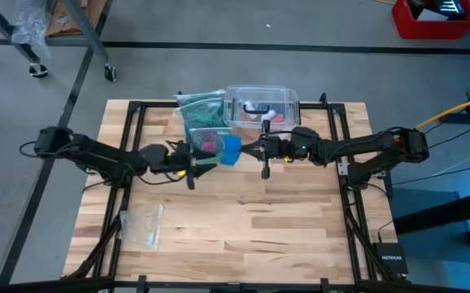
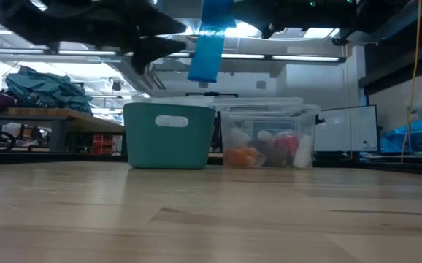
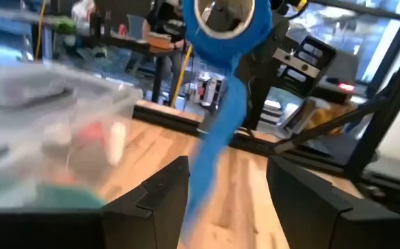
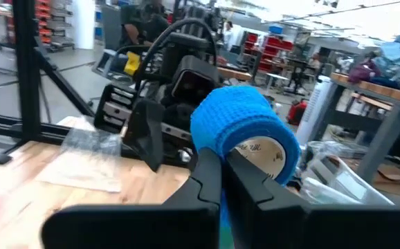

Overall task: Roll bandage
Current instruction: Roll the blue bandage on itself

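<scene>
above the middle of the desk (image 1: 243, 220), both arms meet in the air around the bandage (image 1: 232, 150). the right tool (image 4: 222, 181) is pinched narrow on the blue roll, its fingers (image 4: 207, 173) pressed against the roll's wrapped side, the cardboard core facing outward. a loose blue tail hangs down from the roll toward the left tool (image 3: 228, 183), whose fingers (image 3: 160, 190) stand wide apart on either side of the strip, not gripping it. behind, at the desk's far edge, sit a clear plastic box (image 1: 261, 106) and a teal bin (image 2: 169, 135); a clear zip bag (image 1: 143, 225) lies near the left front.
</scene>
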Controlling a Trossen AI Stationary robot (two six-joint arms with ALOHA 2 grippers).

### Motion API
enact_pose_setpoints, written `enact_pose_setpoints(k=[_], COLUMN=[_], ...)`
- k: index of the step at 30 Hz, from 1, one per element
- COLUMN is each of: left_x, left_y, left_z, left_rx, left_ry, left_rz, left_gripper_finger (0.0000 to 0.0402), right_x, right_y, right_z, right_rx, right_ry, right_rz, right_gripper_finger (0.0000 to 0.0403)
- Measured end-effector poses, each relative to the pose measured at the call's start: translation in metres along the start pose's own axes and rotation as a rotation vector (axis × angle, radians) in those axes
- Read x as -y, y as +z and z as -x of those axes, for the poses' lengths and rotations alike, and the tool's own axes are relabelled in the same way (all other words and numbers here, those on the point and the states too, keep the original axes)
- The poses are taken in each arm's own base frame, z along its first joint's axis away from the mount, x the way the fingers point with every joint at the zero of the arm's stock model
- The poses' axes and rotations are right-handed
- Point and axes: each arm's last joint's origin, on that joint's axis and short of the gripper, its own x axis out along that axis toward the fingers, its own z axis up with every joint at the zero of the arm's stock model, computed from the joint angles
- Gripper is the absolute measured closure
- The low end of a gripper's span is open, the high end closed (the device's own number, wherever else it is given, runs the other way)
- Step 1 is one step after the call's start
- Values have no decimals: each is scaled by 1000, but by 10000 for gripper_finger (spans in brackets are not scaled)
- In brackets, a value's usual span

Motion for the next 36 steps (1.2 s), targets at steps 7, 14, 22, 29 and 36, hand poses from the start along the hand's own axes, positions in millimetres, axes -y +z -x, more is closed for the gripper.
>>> enact_pose_setpoints(k=[7,14,22,29,36], left_x=[4,4,3,6,14], left_y=[2,0,-2,-2,-9], left_z=[-19,-19,-19,-19,-17], left_rx=[-14,-30,-49,-59,-118], left_ry=[2,5,7,-34,-63], left_rz=[-77,-55,-64,-60,-26], left_gripper_finger=[216,219,267,356,397], right_x=[-2,-1,0,2,5], right_y=[2,8,13,14,16], right_z=[0,0,1,1,2], right_rx=[35,97,144,140,157], right_ry=[62,63,53,-17,-103], right_rz=[3,13,21,21,44], right_gripper_finger=[395,395,395,395,395])
